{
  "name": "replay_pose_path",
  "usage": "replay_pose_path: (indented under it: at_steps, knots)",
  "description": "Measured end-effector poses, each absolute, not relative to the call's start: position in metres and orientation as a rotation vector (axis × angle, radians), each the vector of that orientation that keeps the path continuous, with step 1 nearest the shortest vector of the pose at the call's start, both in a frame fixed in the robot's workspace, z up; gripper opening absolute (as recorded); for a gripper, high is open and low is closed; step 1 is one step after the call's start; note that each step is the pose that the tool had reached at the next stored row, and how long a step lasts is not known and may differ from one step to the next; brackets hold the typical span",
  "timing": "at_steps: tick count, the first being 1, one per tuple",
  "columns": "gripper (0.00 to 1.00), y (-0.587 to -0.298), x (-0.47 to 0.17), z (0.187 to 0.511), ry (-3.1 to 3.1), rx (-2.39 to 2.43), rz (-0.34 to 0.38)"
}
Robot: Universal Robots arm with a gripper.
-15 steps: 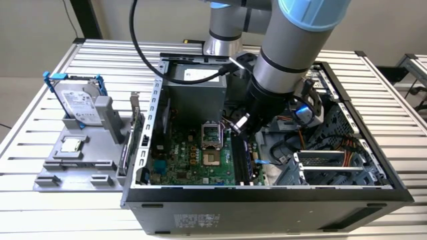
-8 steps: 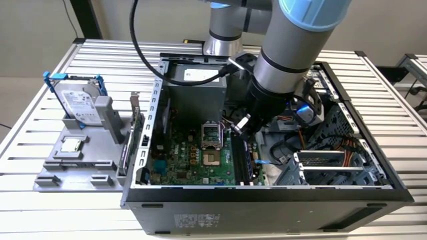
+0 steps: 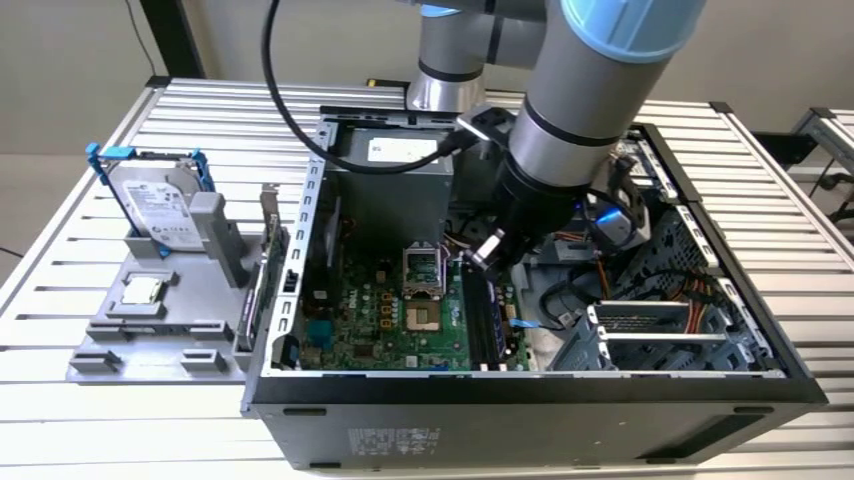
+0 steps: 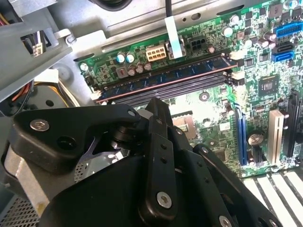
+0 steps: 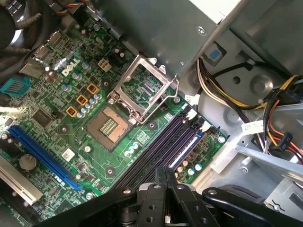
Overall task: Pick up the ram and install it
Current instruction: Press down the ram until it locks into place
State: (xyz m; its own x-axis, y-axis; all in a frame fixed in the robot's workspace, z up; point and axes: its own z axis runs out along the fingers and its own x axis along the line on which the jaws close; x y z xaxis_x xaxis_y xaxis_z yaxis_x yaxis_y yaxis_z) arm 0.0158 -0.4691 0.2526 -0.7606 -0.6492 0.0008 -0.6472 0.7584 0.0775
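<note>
Matt black plastic gripper housing with bright metal screws (image 4: pixel 156 189), lower centre of the second wrist view. Glossy green circuit-board motherboard (image 5: pixel 71 99) left of centre in the first wrist view, bearing a shiny bare-metal socket frame (image 5: pixel 142 87). Ribbed, brushed aluminium table top (image 3: pixel 80 330) at the exterior view's left; dull grey sheet-metal computer case (image 3: pixel 534 395) below centre.

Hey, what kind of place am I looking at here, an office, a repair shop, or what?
Most likely a robotics lab or test bench for computer assembly: an open computer case lies on a slatted aluminium table, a robot arm reaches into it, and a hard drive stands in a grey fixture.
</note>
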Motion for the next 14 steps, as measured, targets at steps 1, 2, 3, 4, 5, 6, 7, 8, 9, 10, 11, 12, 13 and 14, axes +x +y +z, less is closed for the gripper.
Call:
replay_pose_path:
  at_steps: [1, 2, 3, 4, 5, 6, 7, 8, 9, 10, 11, 12, 13, 14]
  knots:
    - [0.00, -0.4691, 0.0162, 0.2526, -2.919, 1.080, -0.113]
    - [0.00, -0.4691, 0.0166, 0.2526, -2.918, 1.082, -0.113]
    - [0.00, -0.4691, 0.0170, 0.2526, -2.917, 1.084, -0.113]
    - [0.00, -0.4691, 0.0174, 0.2526, -2.916, 1.085, -0.113]
    - [0.00, -0.4691, 0.0177, 0.2526, -2.916, 1.087, -0.113]
    - [0.00, -0.4691, 0.0181, 0.2525, -2.916, 1.088, -0.113]
    - [0.00, -0.4690, 0.0185, 0.2526, -2.915, 1.088, -0.113]
    - [0.00, -0.4691, 0.0187, 0.2526, -2.915, 1.089, -0.113]
    - [0.00, -0.4691, 0.0190, 0.2526, -2.915, 1.089, -0.113]
    - [0.00, -0.4691, 0.0192, 0.2526, -2.915, 1.090, -0.113]
    - [0.00, -0.4691, 0.0195, 0.2526, -2.914, 1.090, -0.113]
    - [0.00, -0.4691, 0.0198, 0.2526, -2.914, 1.091, -0.113]
    - [0.00, -0.4691, 0.0200, 0.2526, -2.914, 1.091, -0.113]
    - [0.00, -0.4691, 0.0203, 0.2526, -2.914, 1.092, -0.113]
